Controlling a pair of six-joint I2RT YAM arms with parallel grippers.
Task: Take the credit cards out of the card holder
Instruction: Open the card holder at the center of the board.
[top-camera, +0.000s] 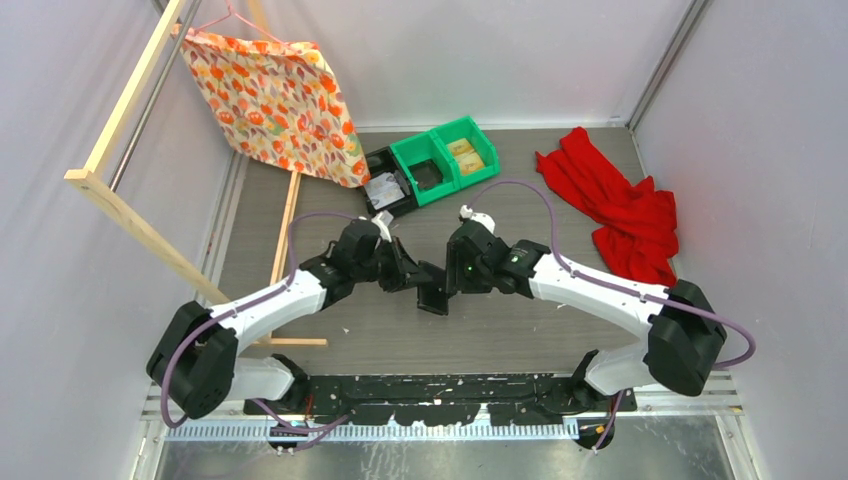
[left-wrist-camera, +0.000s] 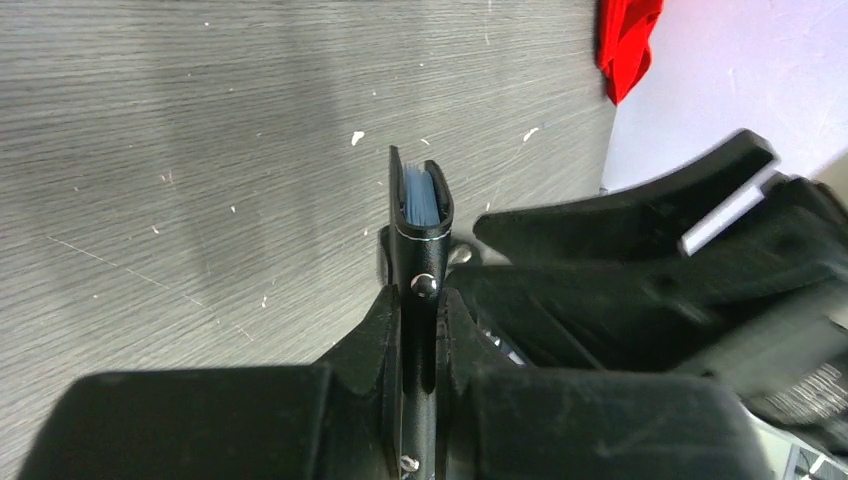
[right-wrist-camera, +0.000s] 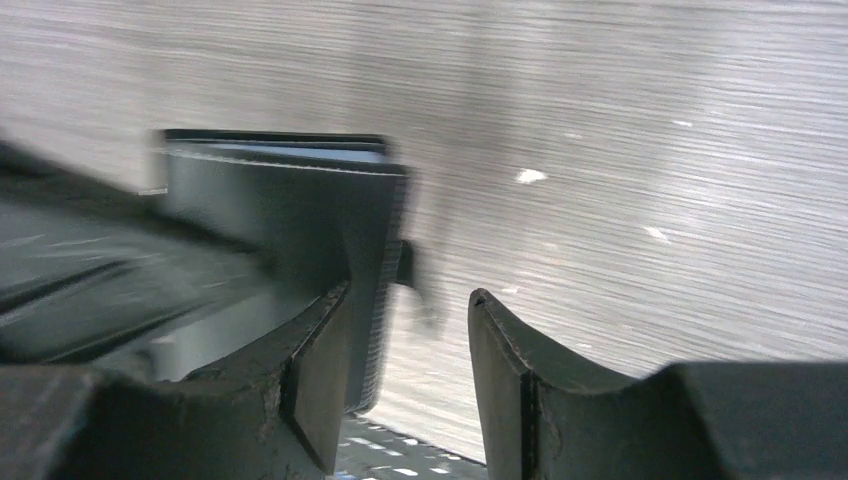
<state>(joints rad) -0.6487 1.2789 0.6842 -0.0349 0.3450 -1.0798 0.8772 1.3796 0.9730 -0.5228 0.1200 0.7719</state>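
The black card holder (top-camera: 432, 296) is held off the table at the middle, between both arms. My left gripper (left-wrist-camera: 437, 320) is shut on it, and it stands edge-on between the fingers (left-wrist-camera: 375, 340). Pale bluish edges of the credit cards (left-wrist-camera: 420, 196) show inside its top fold. From the right, my right gripper (right-wrist-camera: 412, 300) stands open around the holder's near edge (right-wrist-camera: 285, 215), which lies against the left finger (right-wrist-camera: 320, 380). A wide gap separates it from the other finger (right-wrist-camera: 505, 380). In the top view the right gripper (top-camera: 452, 280) meets the holder.
Green bins (top-camera: 450, 160) and a black bin (top-camera: 390, 185) stand at the back centre. A red cloth (top-camera: 615, 205) lies at the back right. A floral cloth (top-camera: 280, 100) hangs from a wooden frame (top-camera: 130, 215) at the left.
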